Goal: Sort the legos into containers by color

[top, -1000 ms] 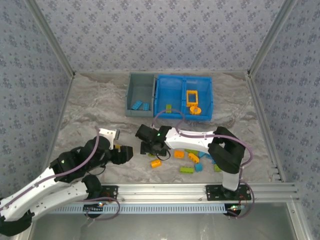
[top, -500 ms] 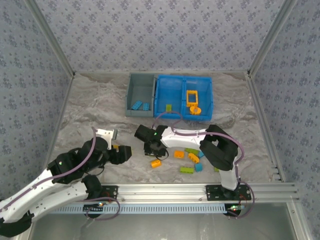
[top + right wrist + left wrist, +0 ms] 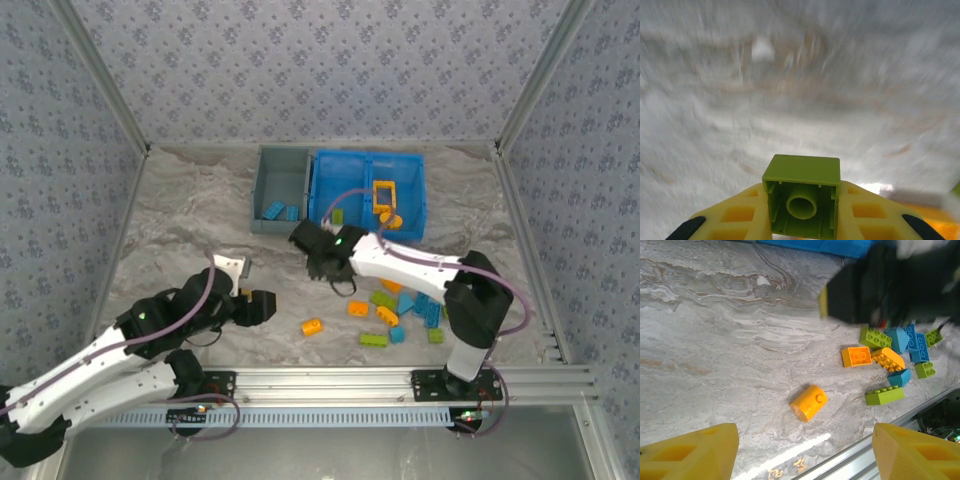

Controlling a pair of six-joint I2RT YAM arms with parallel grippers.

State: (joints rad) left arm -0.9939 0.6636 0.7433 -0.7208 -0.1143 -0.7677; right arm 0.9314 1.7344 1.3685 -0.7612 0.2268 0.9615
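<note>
The right claw (image 3: 802, 217) pinches a small lime green plastic brick (image 3: 801, 192) between its yellow fingers, with the brick's hollow underside facing the wrist camera. In the top view this claw sits just in front of the wide bright blue two-compartment plastic bin (image 3: 345, 155), which stands beside the small grey rectangular plastic bin (image 3: 262, 190). The left claw (image 3: 805, 452) is spread with nothing between its fingers. It hangs over the marbled grey bench (image 3: 715, 340) near a rounded orange plastic brick (image 3: 809, 403). A loose cluster of blue, green and orange bricks (image 3: 890, 360) lies beyond.
</note>
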